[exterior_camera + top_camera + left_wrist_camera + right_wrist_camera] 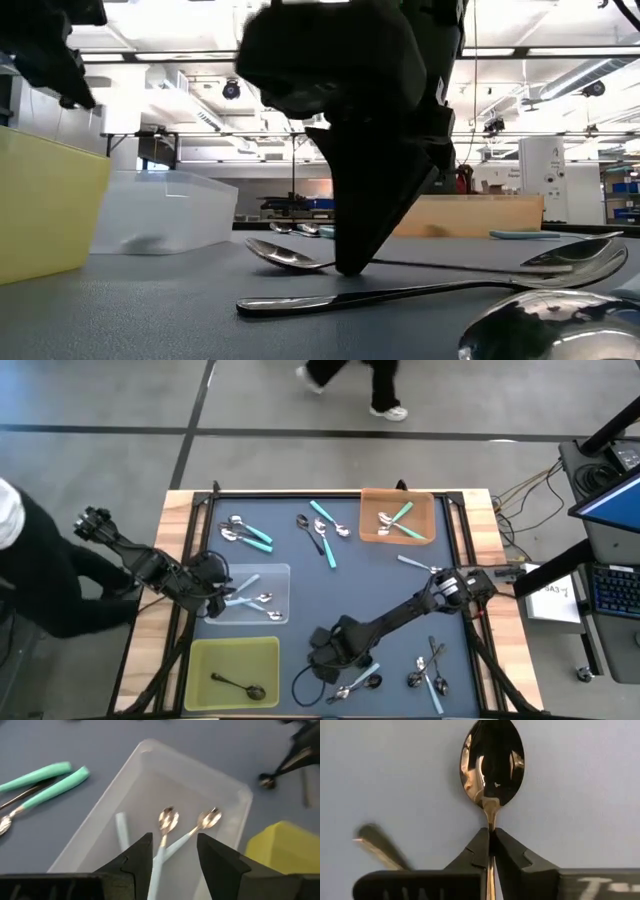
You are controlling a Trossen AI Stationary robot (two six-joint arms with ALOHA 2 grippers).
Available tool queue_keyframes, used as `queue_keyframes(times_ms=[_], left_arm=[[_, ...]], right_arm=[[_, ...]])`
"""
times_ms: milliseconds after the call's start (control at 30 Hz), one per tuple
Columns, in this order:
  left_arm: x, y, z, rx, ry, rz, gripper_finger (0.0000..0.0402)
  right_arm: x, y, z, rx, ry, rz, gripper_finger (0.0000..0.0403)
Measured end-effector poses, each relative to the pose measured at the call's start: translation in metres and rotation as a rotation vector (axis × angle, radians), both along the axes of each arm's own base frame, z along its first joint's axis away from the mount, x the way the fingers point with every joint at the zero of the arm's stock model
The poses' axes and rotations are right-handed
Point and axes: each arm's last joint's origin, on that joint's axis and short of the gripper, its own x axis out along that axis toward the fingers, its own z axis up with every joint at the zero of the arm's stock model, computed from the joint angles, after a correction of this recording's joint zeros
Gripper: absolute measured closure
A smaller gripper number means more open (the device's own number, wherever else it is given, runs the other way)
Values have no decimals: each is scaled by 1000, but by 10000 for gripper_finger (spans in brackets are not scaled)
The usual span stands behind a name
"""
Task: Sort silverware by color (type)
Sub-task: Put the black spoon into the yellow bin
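Note:
My right gripper point(328, 657) point(490, 842) stands at the table's near middle, pointing down, shut on a metal spoon point(492, 762) that lies on the dark mat point(285, 255). Another dark-handled spoon point(400, 296) lies just nearer in the low view. My left gripper point(218, 598) point(175, 852) hovers open over the clear tray point(275, 572). Two pale blue spoons point(167, 820) point(209, 817) lie on the tray floor; their handles run back between and beneath my fingers, and a third pale handle point(121, 827) lies beside them. My right gripper pinches the metal spoon's neck point(491, 822), just behind the bowl, between its two fingertips. The fingers come from above, pointing down, with the handle running back between them. The spoon lies flat, its bowl point(285, 255) resting on the mat.
A yellow tray point(205, 655) near left holds one dark spoon point(238, 685). An orange tray point(370, 500) far right holds teal spoons. Loose spoons point(355, 682) lie far left point(250, 535), far middle point(320, 530), near right point(430, 670) and beside my right gripper. A person point(20, 560) stands left.

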Motion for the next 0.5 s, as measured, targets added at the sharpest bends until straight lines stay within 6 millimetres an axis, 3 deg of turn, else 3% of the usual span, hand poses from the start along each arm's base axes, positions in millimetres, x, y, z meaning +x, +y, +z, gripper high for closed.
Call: queue_keyframes(times_ms=[233,500], left_arm=[[20,-11,5,-27,-145,22,265],[54,-33,-3,-45,-232,35,265]], right_arm=[[0,-26,61,-34,-169,-10,393],[-11,-59,136,-266,-461,-134,394]])
